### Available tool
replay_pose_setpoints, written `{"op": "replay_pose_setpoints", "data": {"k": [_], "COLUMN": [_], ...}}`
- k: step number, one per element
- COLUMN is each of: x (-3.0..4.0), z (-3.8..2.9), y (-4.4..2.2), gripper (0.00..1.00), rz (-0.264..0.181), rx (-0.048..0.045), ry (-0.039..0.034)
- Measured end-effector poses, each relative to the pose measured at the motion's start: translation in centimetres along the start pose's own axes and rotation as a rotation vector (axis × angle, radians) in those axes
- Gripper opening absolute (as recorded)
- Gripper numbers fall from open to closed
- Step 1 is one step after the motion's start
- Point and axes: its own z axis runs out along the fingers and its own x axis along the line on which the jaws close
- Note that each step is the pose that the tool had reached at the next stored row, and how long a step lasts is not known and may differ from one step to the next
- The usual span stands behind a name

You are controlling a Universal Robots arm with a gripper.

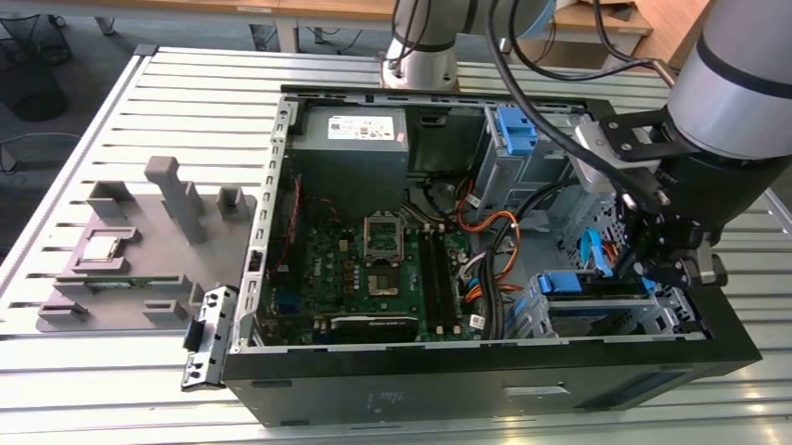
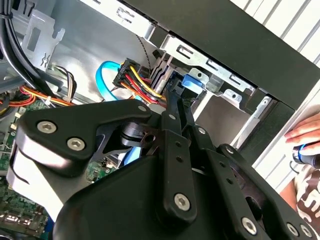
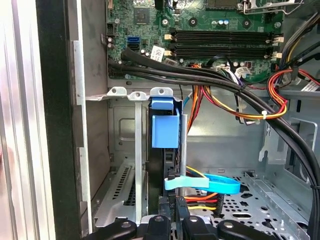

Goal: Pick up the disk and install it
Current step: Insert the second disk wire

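Note:
The disk (image 3: 165, 131) stands on edge in the metal drive cage (image 3: 135, 165) at the front corner of the open computer case (image 1: 495, 394), its bright blue carrier tab facing the motherboard. In the exterior view the blue carrier (image 1: 577, 283) sits in the cage on the exterior view's right. My gripper (image 3: 174, 225) reaches down over that cage, with its black fingers (image 3: 159, 224) on either side of the disk's dark edge, shut on it. In the second wrist view the gripper (image 2: 175, 95) points at the blue tab (image 2: 194, 80).
A light-blue flat cable (image 3: 202, 183) and coloured power wires (image 3: 200, 202) lie right beside the disk. Black cable bundles (image 3: 200, 75) cross above the cage. Another blue bracket (image 1: 514, 130) sits at the case's back. A grey fixture (image 1: 136, 241) holds parts on the exterior view's left. A person's hand (image 2: 305, 132) rests outside the case.

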Motion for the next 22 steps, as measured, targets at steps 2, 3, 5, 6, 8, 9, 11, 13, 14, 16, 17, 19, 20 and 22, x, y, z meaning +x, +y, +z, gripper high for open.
{"op": "replay_pose_setpoints", "data": {"k": [2, 3, 5, 6, 8, 9, 11, 13, 14, 16, 17, 19, 20, 22], "x": [0.0, 0.0, 0.0, 0.0, 0.01, 0.04, 0.13, 0.18, 0.18, 0.18, 0.19, 0.19, 0.19, 0.21], "z": [0.02, 0.03, 0.03, 0.04, 0.04, 0.05, 0.05, 0.05, 0.05, 0.05, 0.05, 0.05, 0.06, 0.06], "y": [0.01, 0.01, 0.01, 0.01, 0.01, 0.01, 0.01, 0.01, 0.01, 0.01, 0.01, 0.01, 0.01, 0.02], "gripper": [0.17, 0.17, 0.17, 0.17, 0.17, 0.17, 0.17, 0.17, 0.17, 0.17, 0.17, 0.17, 0.17, 0.17], "rz": [0.009, 0.013, 0.021, 0.024, 0.029, 0.031, 0.034, 0.036, 0.036, 0.036, 0.036, 0.036, 0.036, 0.028], "rx": [0.0001, 0.0001, 0.0001, 0.0001, 0.0001, 0.0002, 0.0001, 0.0002, 0.0002, 0.0002, 0.0002, 0.0001, 0.0002, 0.0], "ry": [-0.0028, -0.0047, -0.0092, -0.0118, -0.0158, -0.0167, -0.0173, -0.0181, -0.0182, -0.0182, -0.0182, -0.0182, -0.0183, -0.0197]}}
